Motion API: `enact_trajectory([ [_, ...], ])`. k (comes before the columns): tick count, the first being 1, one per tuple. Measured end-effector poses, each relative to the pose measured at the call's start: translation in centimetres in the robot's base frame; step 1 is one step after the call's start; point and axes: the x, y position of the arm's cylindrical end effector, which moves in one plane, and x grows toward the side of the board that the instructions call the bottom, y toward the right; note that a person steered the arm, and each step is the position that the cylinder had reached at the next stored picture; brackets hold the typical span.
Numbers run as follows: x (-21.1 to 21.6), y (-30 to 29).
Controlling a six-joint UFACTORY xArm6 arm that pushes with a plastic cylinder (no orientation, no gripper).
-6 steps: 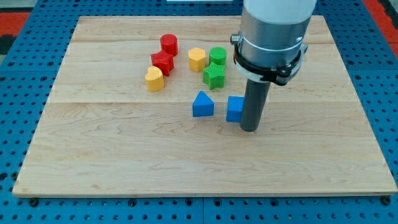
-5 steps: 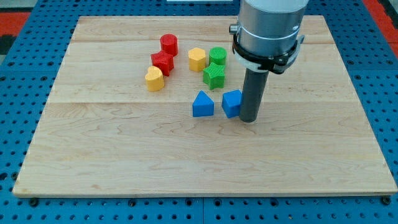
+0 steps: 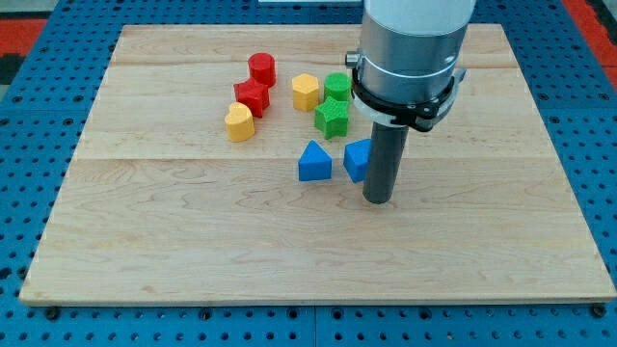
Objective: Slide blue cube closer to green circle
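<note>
The blue cube [image 3: 357,159] is sitting just right of the blue triangle [image 3: 313,162], below the green circle [image 3: 337,86], with the green star [image 3: 333,118] between them, so the push is looking unfinished. My tip [image 3: 378,200], a fingerless rod, is just off the cube's lower right side, the arm standing upright above.

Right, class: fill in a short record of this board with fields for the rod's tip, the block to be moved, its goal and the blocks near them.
tip: my tip at the view's lower right of the blue cube
target block: blue cube, partly hidden by the rod
goal: green circle
between them: green star-shaped block
beside the cube: blue triangular block, on the view's left
</note>
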Motion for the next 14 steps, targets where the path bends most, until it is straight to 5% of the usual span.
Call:
enact_trajectory([
  [2,-3.9,-0.4],
  [7,-3.3,-2.8],
  [14,-18.4,5.6],
])
